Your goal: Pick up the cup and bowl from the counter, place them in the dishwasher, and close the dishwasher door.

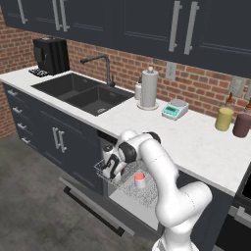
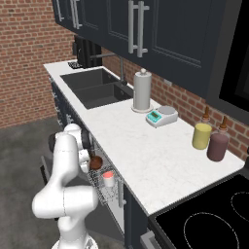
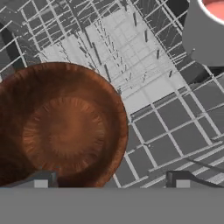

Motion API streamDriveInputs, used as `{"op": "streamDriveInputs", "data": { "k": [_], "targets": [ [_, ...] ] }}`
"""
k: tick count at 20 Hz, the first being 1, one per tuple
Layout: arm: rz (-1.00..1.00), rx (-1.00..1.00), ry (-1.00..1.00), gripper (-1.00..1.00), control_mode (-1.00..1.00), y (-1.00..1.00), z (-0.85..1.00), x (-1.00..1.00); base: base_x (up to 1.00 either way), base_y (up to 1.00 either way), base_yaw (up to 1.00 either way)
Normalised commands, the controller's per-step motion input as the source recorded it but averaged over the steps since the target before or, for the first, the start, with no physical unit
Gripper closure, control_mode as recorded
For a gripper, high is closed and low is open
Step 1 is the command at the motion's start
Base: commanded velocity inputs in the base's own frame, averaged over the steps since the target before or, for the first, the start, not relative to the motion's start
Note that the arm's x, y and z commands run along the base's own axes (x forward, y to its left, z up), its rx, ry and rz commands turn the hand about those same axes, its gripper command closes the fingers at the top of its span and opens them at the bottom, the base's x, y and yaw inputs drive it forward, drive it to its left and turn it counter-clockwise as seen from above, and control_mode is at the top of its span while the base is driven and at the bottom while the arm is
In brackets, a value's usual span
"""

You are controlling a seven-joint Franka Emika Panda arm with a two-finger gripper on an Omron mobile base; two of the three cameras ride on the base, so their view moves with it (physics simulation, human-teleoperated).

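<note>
The fingers [image 3: 111, 179] are standing wide apart over the bowl [image 3: 57, 131], which is sitting in the dishwasher's wire rack [image 3: 166, 127] near the cup [image 1: 140, 180]. One fingertip [image 3: 41, 179] is overlapping the bowl's rim, so lifting away carelessly could be tipping it; the dishwasher door [image 1: 93, 208] is hanging open, and closing it with the rack pulled out could be jamming it.

A double dark sink [image 1: 83, 90] is sunk into the worktop, with a dark curved faucet [image 1: 100, 66] at its back edge; a black coffee machine [image 1: 50, 55] stands at the far corner against the red brick wall [image 1: 196, 86]; a white paper towel roll [image 1: 148, 88] stands upright beside the sink; a small teal-faced kitchen scale [image 1: 175, 109] lies near it; a yellow bottle [image 1: 224, 119] and a maroon bottle [image 1: 242, 125] stand side by side; dark upper cabinets [image 1: 147, 24] with silver handles hang above; a black stovetop [image 2: 209, 219] shows in the right base view.
</note>
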Motion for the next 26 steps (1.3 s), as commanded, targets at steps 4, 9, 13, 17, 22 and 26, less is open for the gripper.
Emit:
{"op": "streamDriveInputs", "data": {
  "k": [4, 9, 13, 17, 22, 26],
  "targets": [
    [0.01, 0.00, -0.09, -1.00, -1.00, 0.00, 0.62, -0.96, 0.00, 0.00, 0.00],
    [0.02, -0.03, 0.01, -1.00, -1.00, 0.18, 0.98, -0.91, 0.00, 0.00, 0.00],
    [0.02, -0.01, 0.01, -1.00, -1.00, 0.35, 0.89, -0.98, 0.00, 0.00, 0.00],
    [0.03, 0.00, 0.00, -1.00, -1.00, 0.17, 0.89, -1.00, 0.00, 0.00, 0.00],
    [0.00, 0.01, 0.00, -1.00, -1.00, 0.28, 0.91, -0.98, 0.00, 0.00, 0.00],
    [0.00, 0.04, 0.00, -1.00, -1.00, 0.39, 0.88, -0.94, 0.00, 0.00, 0.00]
  ]
}}
